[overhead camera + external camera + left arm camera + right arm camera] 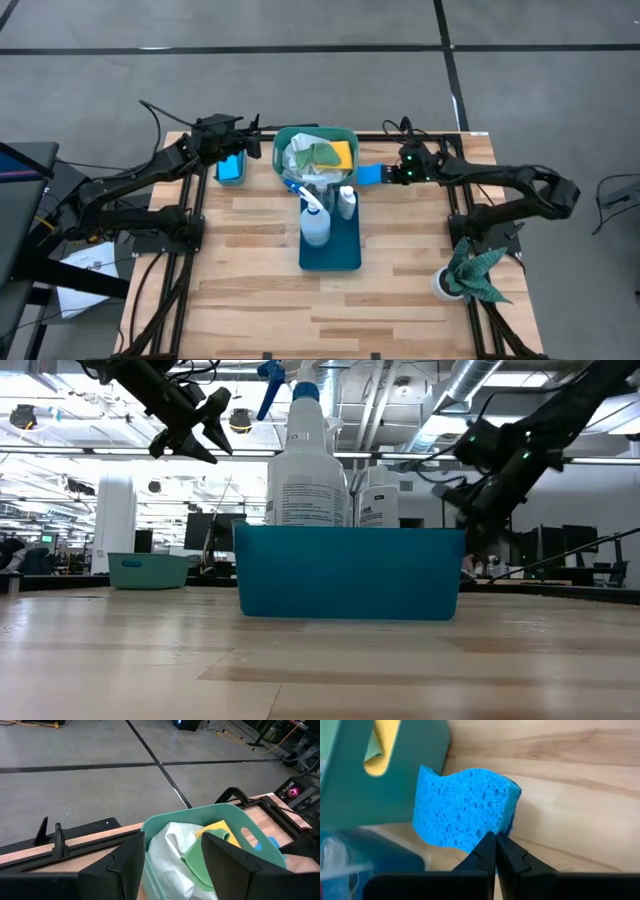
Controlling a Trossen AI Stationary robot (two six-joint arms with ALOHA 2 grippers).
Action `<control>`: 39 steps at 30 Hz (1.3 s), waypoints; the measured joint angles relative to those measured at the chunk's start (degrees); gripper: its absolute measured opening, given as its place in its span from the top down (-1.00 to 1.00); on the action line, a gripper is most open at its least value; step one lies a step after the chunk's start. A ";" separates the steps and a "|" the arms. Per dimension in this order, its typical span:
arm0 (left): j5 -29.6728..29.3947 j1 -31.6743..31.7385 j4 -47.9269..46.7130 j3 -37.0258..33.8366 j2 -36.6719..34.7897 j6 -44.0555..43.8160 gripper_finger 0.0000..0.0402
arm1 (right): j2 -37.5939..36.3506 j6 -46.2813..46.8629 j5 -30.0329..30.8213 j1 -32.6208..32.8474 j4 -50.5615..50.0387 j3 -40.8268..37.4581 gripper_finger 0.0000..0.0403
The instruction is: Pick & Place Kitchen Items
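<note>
Blue sponge (465,807) clamped in right claw (495,851), just right of green basket (283,140); left claw (172,855) apart, idle.

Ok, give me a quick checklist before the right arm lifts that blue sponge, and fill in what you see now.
1. Right gripper jaws closed: ok, shut on the blue sponge, pinching its edge.
2. Sponge firmly held: cannot tell, only a thin edge is gripped.
3. Sponge clear of the green bin: not ok, it sits right against the bin wall.
4. Left gripper out of the way: ok, on the bin's far side, jaws open.
5. Spray bottle upright in the blue tray: ok.
</note>
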 joint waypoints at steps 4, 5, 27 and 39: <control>0.02 0.00 0.00 0.00 0.00 0.02 0.05 | -7.04 -1.95 2.88 0.35 -7.31 0.00 1.00; 0.02 0.00 0.00 0.00 0.00 0.02 0.05 | -8.74 -2.13 3.67 0.35 -8.96 0.00 1.00; 0.96 -0.15 5.59 0.00 0.00 2.87 0.05 | -30.55 -4.63 9.96 -0.44 -18.04 0.11 1.00; 6.92 -3.43 29.79 0.00 0.00 16.63 0.04 | -27.33 -15.64 10.05 -0.44 -20.30 13.30 1.00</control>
